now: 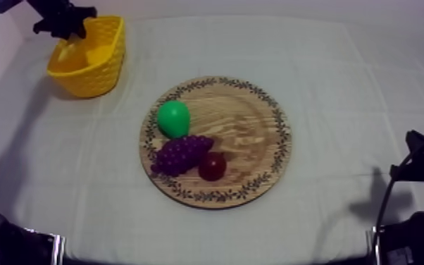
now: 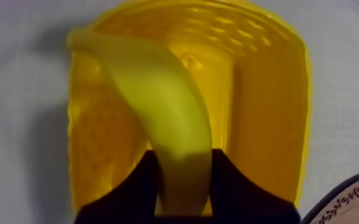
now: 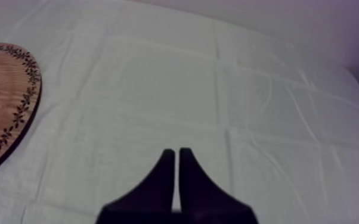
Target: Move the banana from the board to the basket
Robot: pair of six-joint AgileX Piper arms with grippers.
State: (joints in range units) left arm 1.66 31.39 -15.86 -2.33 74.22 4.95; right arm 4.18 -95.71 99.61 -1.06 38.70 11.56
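Over the yellow basket [image 1: 95, 67] at the table's far left, my left gripper [image 1: 65, 27] is shut on the banana [image 1: 70, 51]. In the left wrist view the banana [image 2: 158, 101] curves down from between the black fingers [image 2: 140, 184] into the basket [image 2: 265, 119], its far end near the basket's rim. The round wooden board [image 1: 257, 141] lies mid-table. My right gripper [image 3: 177, 156] is shut on nothing, its fingers together as a narrow wedge above bare cloth beside the board [image 3: 3, 101].
On the board's left half lie a green pear [image 1: 174, 118], purple grapes [image 1: 182, 153] and a small red fruit [image 1: 213, 166]. The board's rim [image 2: 352, 199] lies close beside the basket. My right arm [image 1: 419, 183] rests at the lower right.
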